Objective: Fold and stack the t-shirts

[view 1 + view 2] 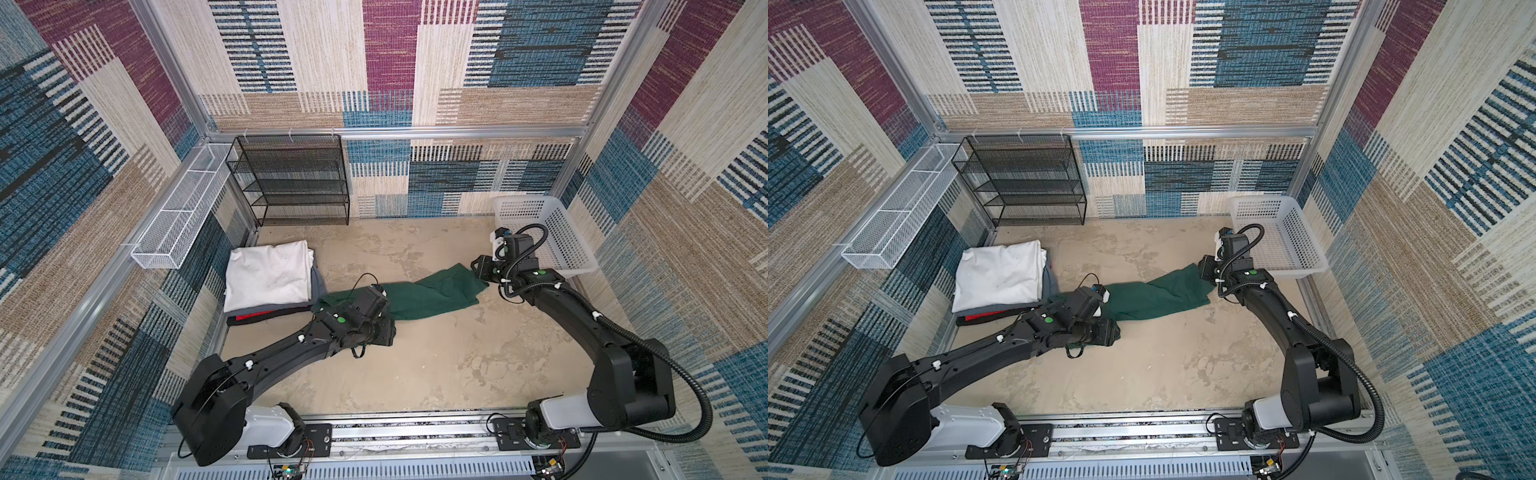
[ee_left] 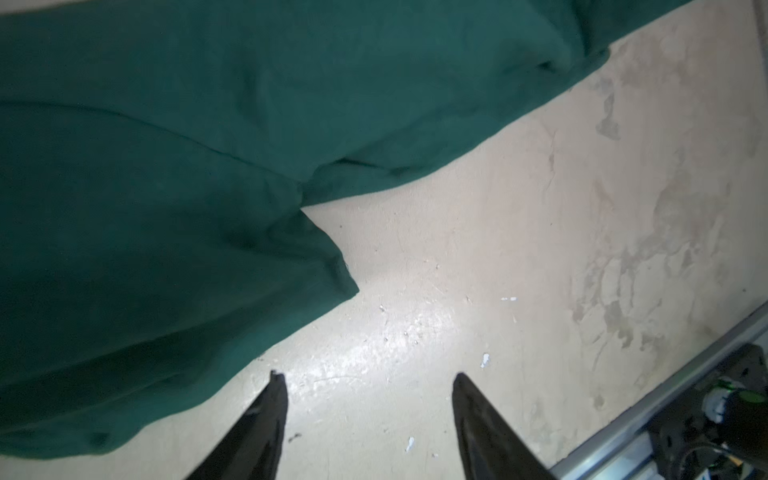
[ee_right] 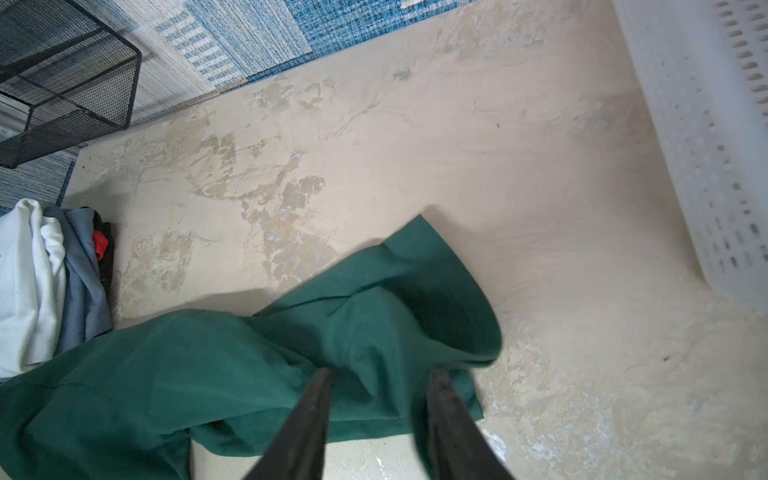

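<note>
Green shirt (image 3: 208, 374) under right gripper (image 3: 381, 371), beside left gripper (image 2: 368, 375); both parted, empty.

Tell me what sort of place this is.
Probably a robot test cell staged for laundry: carpet-patterned walls on an aluminium frame, a stack of folded white, grey and black-red shirts, and a white perforated plastic basket.

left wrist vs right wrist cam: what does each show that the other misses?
Left wrist only: the left tool, open over bare table, and the base rail. Right wrist only: the right tool, open above cloth, the folded stack, black mesh rack and white basket. Both: the green shirt lying rumpled on the table.
</note>
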`<state>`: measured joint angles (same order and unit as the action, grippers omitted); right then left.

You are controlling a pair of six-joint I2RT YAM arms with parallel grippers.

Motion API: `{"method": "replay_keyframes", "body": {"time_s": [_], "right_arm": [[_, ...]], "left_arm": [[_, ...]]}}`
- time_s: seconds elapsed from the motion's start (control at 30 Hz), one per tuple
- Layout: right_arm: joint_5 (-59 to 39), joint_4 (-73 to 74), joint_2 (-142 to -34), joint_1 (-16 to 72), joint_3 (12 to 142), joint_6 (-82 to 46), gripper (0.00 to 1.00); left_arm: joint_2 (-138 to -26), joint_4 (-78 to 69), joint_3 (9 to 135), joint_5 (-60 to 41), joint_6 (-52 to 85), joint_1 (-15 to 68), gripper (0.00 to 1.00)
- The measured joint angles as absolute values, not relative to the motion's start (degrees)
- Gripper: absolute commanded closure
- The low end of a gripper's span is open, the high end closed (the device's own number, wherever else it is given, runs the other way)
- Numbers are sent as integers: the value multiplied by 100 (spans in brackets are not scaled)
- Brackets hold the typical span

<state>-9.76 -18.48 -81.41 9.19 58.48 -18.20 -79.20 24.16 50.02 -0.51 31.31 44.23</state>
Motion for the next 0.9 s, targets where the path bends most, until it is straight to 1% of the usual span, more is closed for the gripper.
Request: {"method": "replay_keyframes", "body": {"time_s": [0.1,0.17,0.2,0.27,0.37,0.4,0.43,0.5,0.57,0.63,0.83,0.9], "right_arm": [[-1052,-1776,-8141,913,5747,-1865,55],[-1090,-1745,-8132,913,5680,-1914,43],[-1094,-1739,-8119,904,5647,-1929,42],[-1092,-1726,-8062,904,5561,-1925,42],[-1087,-1662,-7957,904,5439,-1944,41],[-1083,-1658,-7911,902,5393,-1944,41],[-1048,-1653,-7870,899,5349,-1944,40],[-982,-1634,-7795,895,5249,-1944,40],[-963,-1616,-7741,888,5131,-1944,40],[-886,-1579,-7701,882,4993,-1944,40],[-832,-1487,-7675,858,4657,-1966,39],[-727,-1455,-7675,854,4560,-1984,39]], "left_arm": [[-8340,2324,5087,-32,3109,4493,36],[-8589,2285,5118,-30,3107,4530,36],[-8702,2274,5120,-14,3109,4552,36],[-8901,2252,5120,-5,3109,4584,37],[-9242,2226,5188,84,3111,4615,43],[-9356,2222,5229,130,3109,4626,50],[-9474,2215,5275,148,3111,4630,60],[-9642,2189,5369,333,3109,4641,73],[-9826,2161,5522,480,3111,4639,90],[-9996,2233,5706,624,3109,4635,100],[-10136,2217,5905,755,3085,4639,100],[-10025,2517,5902,803,3087,4639,100]]}}
